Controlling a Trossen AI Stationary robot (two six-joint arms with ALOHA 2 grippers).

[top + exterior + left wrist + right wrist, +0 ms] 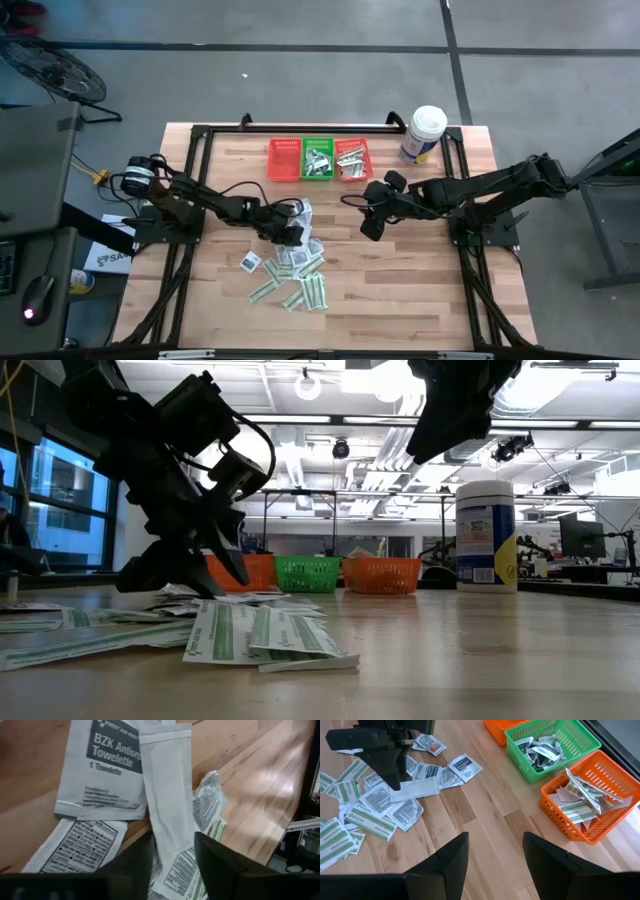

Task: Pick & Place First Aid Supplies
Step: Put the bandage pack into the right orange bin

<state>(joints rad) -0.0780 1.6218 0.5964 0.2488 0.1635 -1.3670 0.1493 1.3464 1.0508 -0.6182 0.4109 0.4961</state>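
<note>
The first aid supplies [295, 272] lie scattered flat on the wooden table: squarish white printed packets and green-and-white strips. My left gripper [292, 234] is down at the far edge of this pile, its fingers closed in on a plain white strip packet [167, 795]. That strip lies across a towelette packet [107, 770] and other packets. My right gripper [370, 226] hangs open and empty above bare table right of the pile, its fingers [445, 860] well clear of the wood. My left gripper has the white strip between its two fingers, which meet its two long edges [189, 837] near one end. The fingers slant down from the table's left and lie across the strip. The rest of the strip [417, 790] rests flat on other packets.
Three small mesh baskets stand in a row at the far edge: red [285, 160], green [318, 160] holding packets, and orange [354, 160] holding packets. A white tub with a blue label [423, 135] stands at the far right. Bare wood lies right of the pile.
</note>
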